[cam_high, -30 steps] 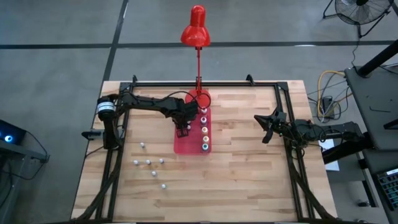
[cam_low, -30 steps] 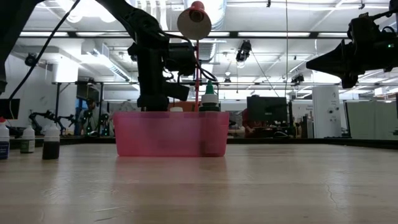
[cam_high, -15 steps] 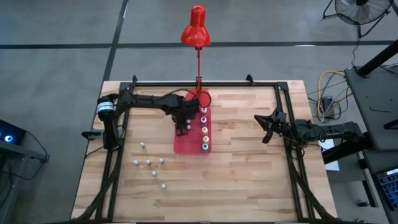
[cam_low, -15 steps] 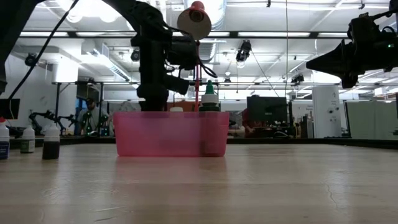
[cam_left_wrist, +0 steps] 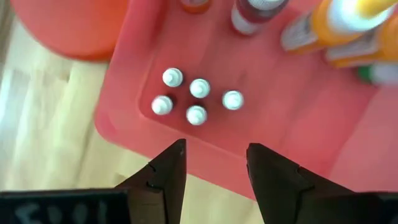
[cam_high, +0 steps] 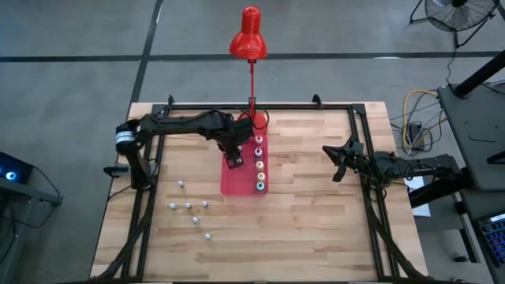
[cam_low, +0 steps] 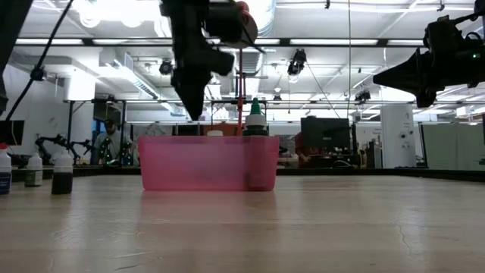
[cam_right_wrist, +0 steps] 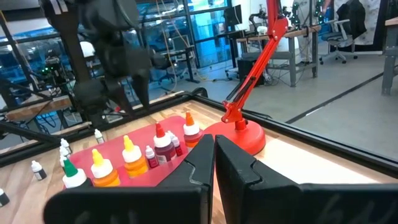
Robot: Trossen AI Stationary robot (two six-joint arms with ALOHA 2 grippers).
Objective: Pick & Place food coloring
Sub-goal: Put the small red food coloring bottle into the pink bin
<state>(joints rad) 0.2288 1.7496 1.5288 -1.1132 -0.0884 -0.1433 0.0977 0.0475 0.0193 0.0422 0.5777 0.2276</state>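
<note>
Left gripper (cam_high: 234,163) above the red tray (cam_high: 237,188), fingers (cam_left_wrist: 165,180) parted, nothing between them. Right gripper (cam_high: 334,163) parked at the table's right side, well apart from the work, jaws closed on nothing.

Five small white-capped bottles (cam_left_wrist: 194,98) clustered upright in the tray, directly under the left gripper, near the tray's edge. Five bigger bottles (cam_high: 259,162) in a row along the tray's other side, caps pink through teal. Six more small bottles (cam_high: 190,211) loose on the wood, left of and nearer than the tray; more of them to fetch, judging by the task.

Risks from here:
- Descending straight back down: likely to topple the cluster, packed so closely that one nudge would spill several.
- Swinging low toward the loose bottles: could clip the tray wall and slide the tray, tipping the tall row.
- Grabbing among the scattered ones: two or three near each other, so open fingers may knock a neighbour over or send it rolling off the table.
- Adding the next bottle to the same spot: little free space within the cluster; safer on bare tray floor.
- Lamp base (cam_high: 256,124) just behind the tray: within reach of the elbow on a wide swing.
</note>
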